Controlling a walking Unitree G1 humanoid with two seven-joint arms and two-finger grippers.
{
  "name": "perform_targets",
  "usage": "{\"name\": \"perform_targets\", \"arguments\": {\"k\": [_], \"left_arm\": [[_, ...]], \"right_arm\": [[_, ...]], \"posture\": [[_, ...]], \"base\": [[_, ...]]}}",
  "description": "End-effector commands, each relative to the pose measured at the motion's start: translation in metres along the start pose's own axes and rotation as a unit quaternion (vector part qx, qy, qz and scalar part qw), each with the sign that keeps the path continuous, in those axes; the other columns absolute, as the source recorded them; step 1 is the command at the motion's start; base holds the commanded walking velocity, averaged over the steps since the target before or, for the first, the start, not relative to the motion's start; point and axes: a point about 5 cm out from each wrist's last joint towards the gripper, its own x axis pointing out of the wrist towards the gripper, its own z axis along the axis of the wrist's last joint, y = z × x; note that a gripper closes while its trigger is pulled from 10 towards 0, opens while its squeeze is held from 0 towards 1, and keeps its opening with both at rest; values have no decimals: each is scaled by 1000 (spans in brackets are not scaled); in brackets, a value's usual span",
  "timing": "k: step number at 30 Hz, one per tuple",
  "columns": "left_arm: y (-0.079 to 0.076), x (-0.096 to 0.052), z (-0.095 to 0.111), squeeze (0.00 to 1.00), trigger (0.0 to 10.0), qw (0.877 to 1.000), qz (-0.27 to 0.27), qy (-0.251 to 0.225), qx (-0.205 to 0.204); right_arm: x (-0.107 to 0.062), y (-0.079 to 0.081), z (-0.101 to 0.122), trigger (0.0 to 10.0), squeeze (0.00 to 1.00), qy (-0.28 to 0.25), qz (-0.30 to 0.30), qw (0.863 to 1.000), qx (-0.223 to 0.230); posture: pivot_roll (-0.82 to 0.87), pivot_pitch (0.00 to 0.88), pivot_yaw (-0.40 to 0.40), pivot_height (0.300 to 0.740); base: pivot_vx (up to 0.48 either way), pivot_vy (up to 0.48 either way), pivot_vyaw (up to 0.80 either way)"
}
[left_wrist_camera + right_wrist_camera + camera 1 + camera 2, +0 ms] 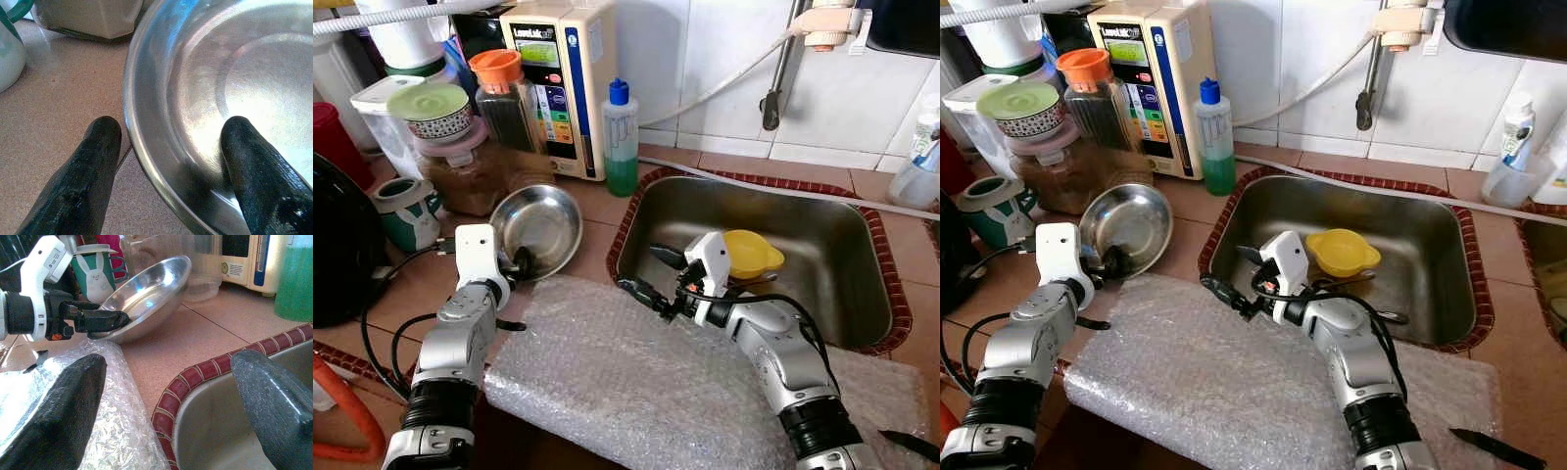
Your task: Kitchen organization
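— What's nearest?
— One sheet of bubble wrap (pixel 636 377) on the tiled surface (pixel 597 206). The right gripper (pixel 651 276) hovers at the sink (pixel 871 284) corner, jaws apart.
— And left?
— The left gripper (pixel 521 262), jaws open around the rim of one steel bowl (pixel 543 223), tilted beside the sink.
— Farther?
— One yellow bowl (pixel 749 253) in the sink; jars and one green bottle (pixel 621 142) by the wall.
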Motion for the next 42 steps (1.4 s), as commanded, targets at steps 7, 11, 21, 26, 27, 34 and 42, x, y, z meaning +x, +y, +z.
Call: {"name": "perform_targets", "arguments": {"k": [7,11,21,26,27,34,42], "left_arm": [[5,-1,-18,0,0,999,11,48,-22],[5,-1,-18,0,0,998,14,50,-36],[7,0,-13,0,0,998,30,33,-50],[10,-1,-8,0,0,996,38,7,-86],[13,-1,-6,0,0,993,49,-1,-112],[17,-1,1,0,0,989,64,-28,-130],[13,-1,1,0,0,988,60,-33,-139]], "right_arm": [[3,3,3,10000,0,-2,11,1000,-12],[1,4,3,10000,0,-1,13,1000,-11],[1,1,10,10000,0,-15,10,1000,-9],[2,1,9,10000,0,-12,11,1000,-14],[2,1,8,10000,0,-12,11,1000,-13],[3,2,7,10000,0,-11,12,1000,-14],[2,1,7,10000,0,-10,9,1000,-16]], "posture": [[28,0,86,740],[24,0,88,740],[21,0,88,740],[27,0,82,740],[28,0,82,740],[29,0,83,740],[22,0,84,740]], "base": [[0,0,0],[0,0,0],[0,0,0],[0,0,0],[0,0,0],[0,0,0],[0,0,0]]}}
